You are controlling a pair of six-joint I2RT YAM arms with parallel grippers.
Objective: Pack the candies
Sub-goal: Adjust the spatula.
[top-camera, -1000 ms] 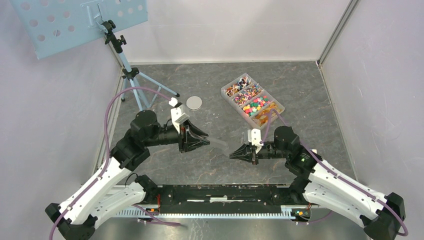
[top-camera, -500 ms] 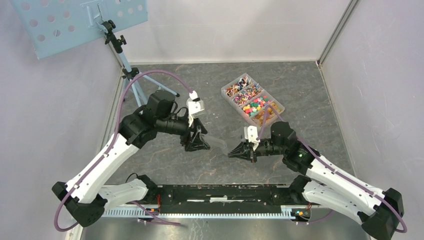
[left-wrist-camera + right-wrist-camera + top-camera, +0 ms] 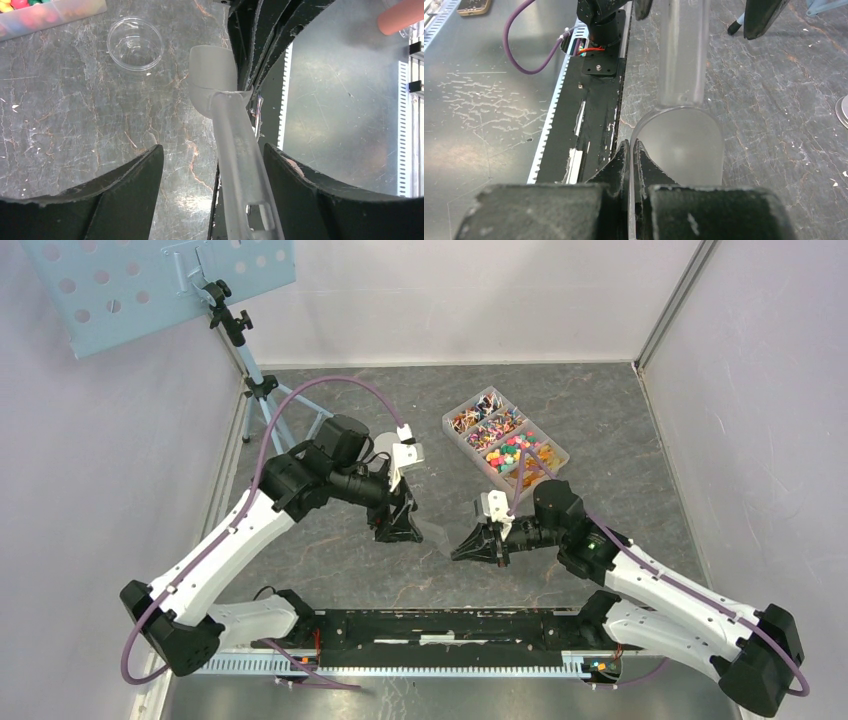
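Now: my left gripper [image 3: 400, 528] just released, jaws spread off scoop [image 3: 212, 75] handle. Right gripper [image 3: 462, 550] clenched on scoop bowl rim, sole holder. Candies [image 3: 512, 448] in divided tray [image 3: 446, 421], far right; scooping can't begin yet.

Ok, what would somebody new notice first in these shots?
Probably the two arms meeting mid-table over a clear scoop: the right gripper pinches its bowl rim, while the left gripper stands open around the handle. Next, the bright candies sorted in a divided tray toward the far right, and a small clear cup on the table.
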